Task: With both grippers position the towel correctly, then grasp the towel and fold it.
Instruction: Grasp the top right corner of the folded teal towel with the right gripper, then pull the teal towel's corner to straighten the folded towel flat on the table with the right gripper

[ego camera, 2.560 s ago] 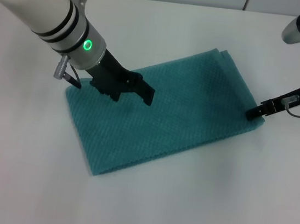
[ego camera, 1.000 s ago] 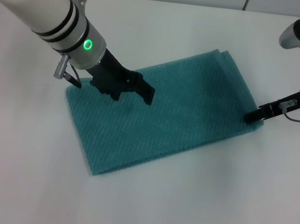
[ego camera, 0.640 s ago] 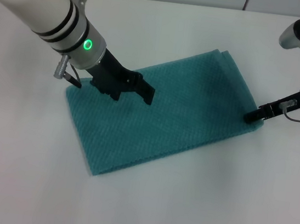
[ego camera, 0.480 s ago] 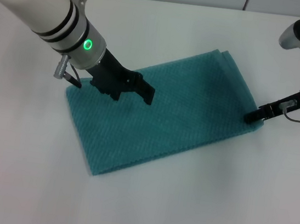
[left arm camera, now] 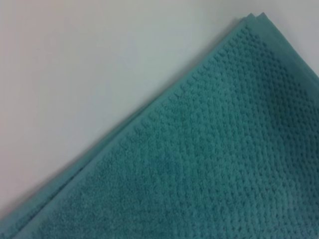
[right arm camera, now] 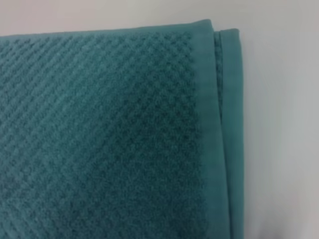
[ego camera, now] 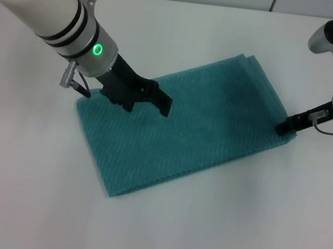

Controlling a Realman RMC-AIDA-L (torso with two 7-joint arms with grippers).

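Mid-frame on white table (ego camera: 158, 234): teal waffle towel (ego camera: 184, 127) flat, left gripper (ego camera: 136, 96) over upper-left part, right gripper (ego camera: 286, 126) touching right corner; left fingers open, can't tell finger state on the right one tbh.

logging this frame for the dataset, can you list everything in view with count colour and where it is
towel: one, teal-green, waffle weave, lying flat and slantwise in the middle of the table, already doubled, with layered edges showing at its corners in both wrist views
table: one, white, under the towel and filling most of the head view
left gripper: one, broad black claw on a thick white arm with black bands and a green light, over the towel's far left part
right gripper: one, slim black bar on a white-grey arm with a blue-green light, at the towel's right corner
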